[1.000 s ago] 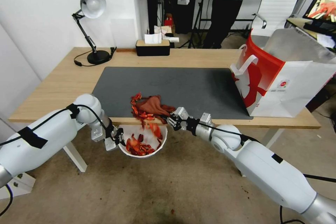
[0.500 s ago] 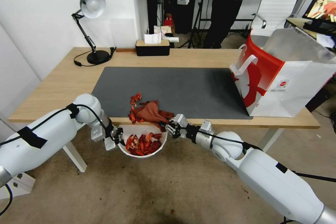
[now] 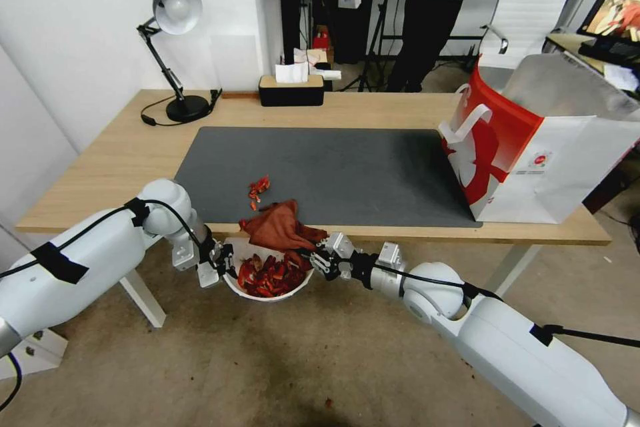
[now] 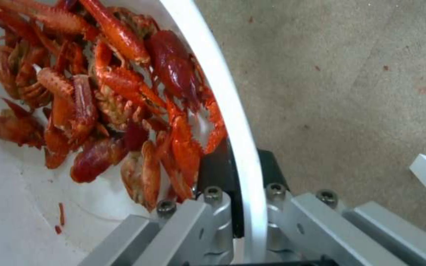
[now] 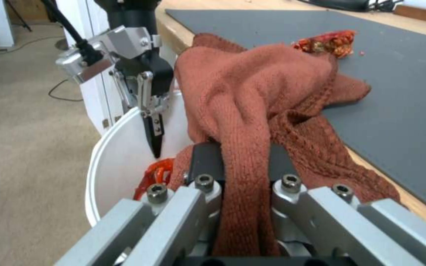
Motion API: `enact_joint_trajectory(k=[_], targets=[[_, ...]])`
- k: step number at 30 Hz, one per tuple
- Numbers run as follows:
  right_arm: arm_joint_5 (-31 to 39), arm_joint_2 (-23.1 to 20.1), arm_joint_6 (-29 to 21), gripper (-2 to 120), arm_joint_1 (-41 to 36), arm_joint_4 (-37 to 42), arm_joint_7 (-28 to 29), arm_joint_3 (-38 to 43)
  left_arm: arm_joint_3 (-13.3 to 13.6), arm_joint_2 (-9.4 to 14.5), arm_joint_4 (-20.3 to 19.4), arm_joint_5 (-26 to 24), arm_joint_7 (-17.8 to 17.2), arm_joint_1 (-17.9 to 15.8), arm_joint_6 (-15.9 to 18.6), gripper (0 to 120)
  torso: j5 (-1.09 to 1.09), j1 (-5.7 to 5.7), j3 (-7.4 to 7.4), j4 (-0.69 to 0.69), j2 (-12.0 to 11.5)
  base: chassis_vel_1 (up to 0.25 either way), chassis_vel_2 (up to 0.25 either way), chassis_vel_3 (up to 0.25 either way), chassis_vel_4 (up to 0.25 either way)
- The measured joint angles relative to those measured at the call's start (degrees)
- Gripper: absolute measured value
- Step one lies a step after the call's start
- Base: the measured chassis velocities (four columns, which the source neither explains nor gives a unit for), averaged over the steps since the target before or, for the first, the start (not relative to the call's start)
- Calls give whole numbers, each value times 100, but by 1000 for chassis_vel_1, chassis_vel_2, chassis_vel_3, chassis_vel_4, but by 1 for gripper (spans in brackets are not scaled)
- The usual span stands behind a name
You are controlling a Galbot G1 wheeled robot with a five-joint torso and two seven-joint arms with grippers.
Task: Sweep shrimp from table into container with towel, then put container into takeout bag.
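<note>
This looks like a lab or studio set up for recording, dressed as an office corner. The landmark is a light wood surface (image 3: 120,153) with white legs, standing on a stained bare concrete floor (image 3: 300,360). At its far edge stand a black desk lamp (image 3: 170,47) and a tissue box (image 3: 291,88). Behind it rise black tripod stands (image 3: 373,27), with a white office chair (image 3: 527,20) beside them. Beyond its right end, a monitor (image 3: 617,3) sits on another desk.

Towel (image 3: 279,230) now dragged over table edge (more shrimp (image 3: 270,275) in container (image 3: 230,282)).
</note>
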Motion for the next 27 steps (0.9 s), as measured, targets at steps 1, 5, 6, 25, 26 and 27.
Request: enact_joint_trajectory(k=[1, 5, 6, 25, 26, 27], targets=[[0, 0, 0, 5, 0, 0, 0, 0, 0, 0, 0, 0, 0, 0, 0, 0, 0, 0, 0, 0, 0, 0, 0, 0, 0], [0, -10, 12, 5, -63, 76, -15, 76, -24, 33, -2, 2, -2, 15, -8, 0, 1, 0, 0, 0, 0, 0, 0, 0, 0], [0, -19, 12, 5, -76, 118, -24, 98, -35, 45, -7, 2, -3, 27, -9, 0, 1, 0, 0, 0, 0, 0, 0, 0, 0], [1850, 696, -17, 5, 1241, -415, 996, 131, -397, 164, -46, 96, -8, 358, -83, 0, -1, 0, -1, 0, 1, 0, 0, 0, 0], [1850, 696, -17, 5, 1241, -415, 996, 131, -397, 164, -46, 96, -8, 358, -83, 0, -1, 0, -1, 0, 1, 0, 0, 0, 0], [1836, 908, 33, 5, 1520, -840, 1064, 10, -434, 172, -32, 97, -9, 388, -97, 0, -1, -1, 0, 0, 1, 0, 0, 0, 0]])
